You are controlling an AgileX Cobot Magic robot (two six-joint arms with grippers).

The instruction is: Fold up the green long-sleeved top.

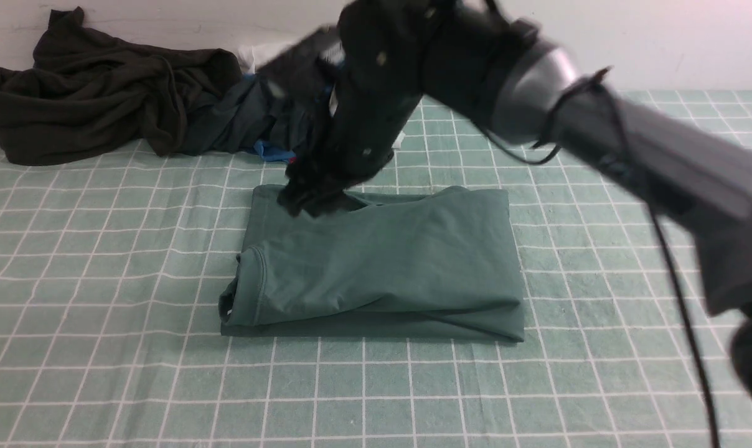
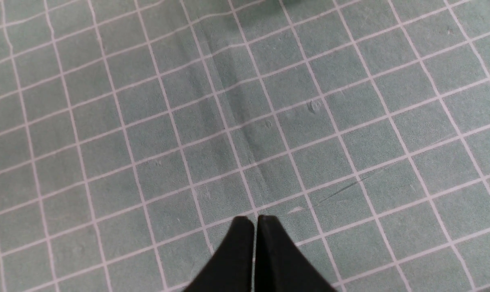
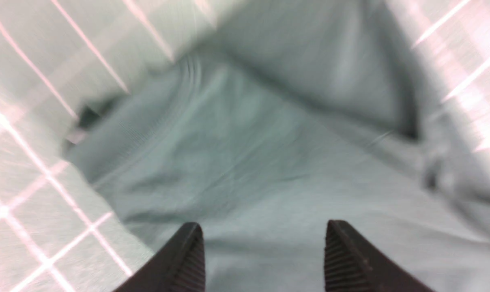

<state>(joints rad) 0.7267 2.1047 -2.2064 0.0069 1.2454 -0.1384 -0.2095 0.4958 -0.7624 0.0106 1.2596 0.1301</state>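
Note:
The green long-sleeved top [image 1: 382, 267] lies folded into a rectangle on the checked cloth, collar at its left end. My right gripper [image 1: 310, 202] hangs over the top's far left corner, blurred. In the right wrist view its fingers [image 3: 188, 255] stand apart and empty above the green fabric [image 3: 253, 162]. My left gripper [image 2: 255, 221] is shut and empty over bare checked cloth in the left wrist view. The left arm does not show in the front view.
A heap of dark clothes [image 1: 102, 93] lies at the back left, with dark blue and white pieces [image 1: 258, 118] beside it. The green checked tablecloth [image 1: 102, 373] covers the table. The right arm [image 1: 600, 124] reaches across from the right.

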